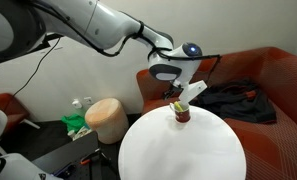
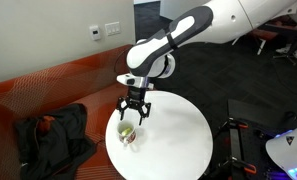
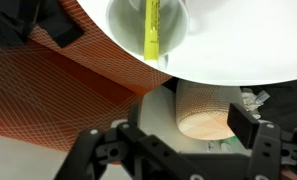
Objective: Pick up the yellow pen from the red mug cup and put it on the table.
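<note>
The red mug cup [image 1: 181,116] stands near the edge of the round white table [image 1: 183,150], and shows in both exterior views [image 2: 126,134]. The yellow pen [image 1: 175,104] stands tilted inside it. In the wrist view I look down into the mug's white inside [image 3: 123,20], with the yellow pen [image 3: 152,30] leaning across it. My gripper [image 1: 180,96] hovers just above the mug [image 2: 131,113]. Its two black fingers are spread apart and hold nothing [image 3: 173,140]. The pen is apart from both fingers.
A tan cylindrical stool [image 1: 106,118] stands on the floor beside the table, and shows under the gripper in the wrist view [image 3: 203,110]. A red-orange sofa [image 2: 28,95] with a black bundle [image 2: 48,135] curves behind the table. Green and white items [image 1: 76,122] lie on the floor.
</note>
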`<state>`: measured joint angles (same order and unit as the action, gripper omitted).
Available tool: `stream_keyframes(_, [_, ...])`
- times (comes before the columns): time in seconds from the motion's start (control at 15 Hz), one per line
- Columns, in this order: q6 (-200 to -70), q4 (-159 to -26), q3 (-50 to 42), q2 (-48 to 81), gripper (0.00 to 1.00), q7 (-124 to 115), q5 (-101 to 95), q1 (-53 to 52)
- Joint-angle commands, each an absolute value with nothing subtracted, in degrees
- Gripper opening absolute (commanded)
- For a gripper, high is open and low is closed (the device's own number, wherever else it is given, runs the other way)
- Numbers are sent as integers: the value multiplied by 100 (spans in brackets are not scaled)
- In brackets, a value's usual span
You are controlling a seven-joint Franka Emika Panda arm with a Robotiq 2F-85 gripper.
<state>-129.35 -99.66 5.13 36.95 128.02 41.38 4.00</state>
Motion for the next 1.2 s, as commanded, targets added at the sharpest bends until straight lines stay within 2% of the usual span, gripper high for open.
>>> stream_keyframes(0.0, [-13092, -9673, 634, 3966, 79, 12631, 3965, 496])
stream_keyframes(0.07, [-13110, -9619, 637, 4032, 78, 12619, 3940, 503])
stream_keyframes(0.13, [-13108, -9574, 638, 4091, 70, 12597, 3905, 506])
stream_keyframes(0.27, [-13114, -9479, 644, 4211, 69, 12575, 3833, 507])
stream_keyframes(0.33, [-13111, -9426, 649, 4272, 62, 12553, 3787, 505])
stream_keyframes(0.47, [-13102, -9341, 675, 4371, 64, 12525, 3692, 522])
stream_keyframes(0.8, [-13090, -9094, 753, 4608, 52, 12286, 3428, 549])
stream_keyframes(1.13, [-13060, -8844, 866, 4826, 49, 12024, 3109, 579])
